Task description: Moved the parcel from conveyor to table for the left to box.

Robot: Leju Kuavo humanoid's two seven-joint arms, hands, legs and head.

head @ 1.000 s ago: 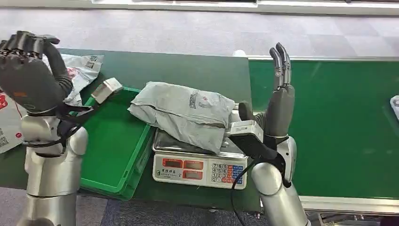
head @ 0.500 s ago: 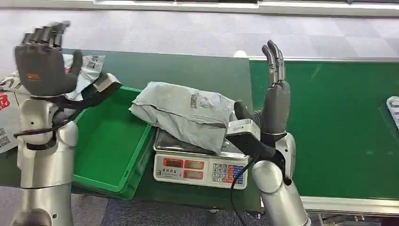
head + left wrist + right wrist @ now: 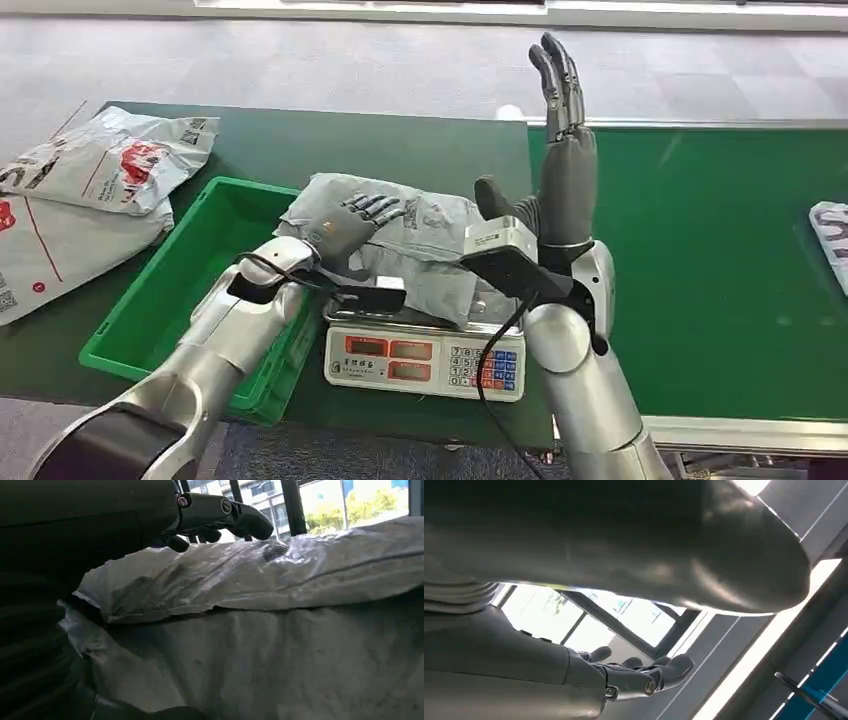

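Note:
A crumpled grey parcel (image 3: 425,240) lies on the weighing scale (image 3: 420,362) between the green bin and the conveyor. My left hand (image 3: 350,225) reaches over the parcel's near left part with its fingers spread, holding nothing. In the left wrist view its fingers (image 3: 220,515) stretch just above the parcel (image 3: 280,630); I cannot tell if they touch it. My right hand (image 3: 562,175) stands upright just right of the parcel, fingers straight and pointing up, empty. The right wrist view shows those fingers (image 3: 639,676) extended toward the ceiling.
A green bin (image 3: 200,300) sits left of the scale, its inside bare. White and red mail bags (image 3: 90,190) lie on the table's far left. The green conveyor belt (image 3: 700,270) runs to the right, with another parcel (image 3: 832,228) at its right edge.
My left arm has swung down from a raised pose at the far left and now reaches over the parcel. My right hand has risen a little and shifted left.

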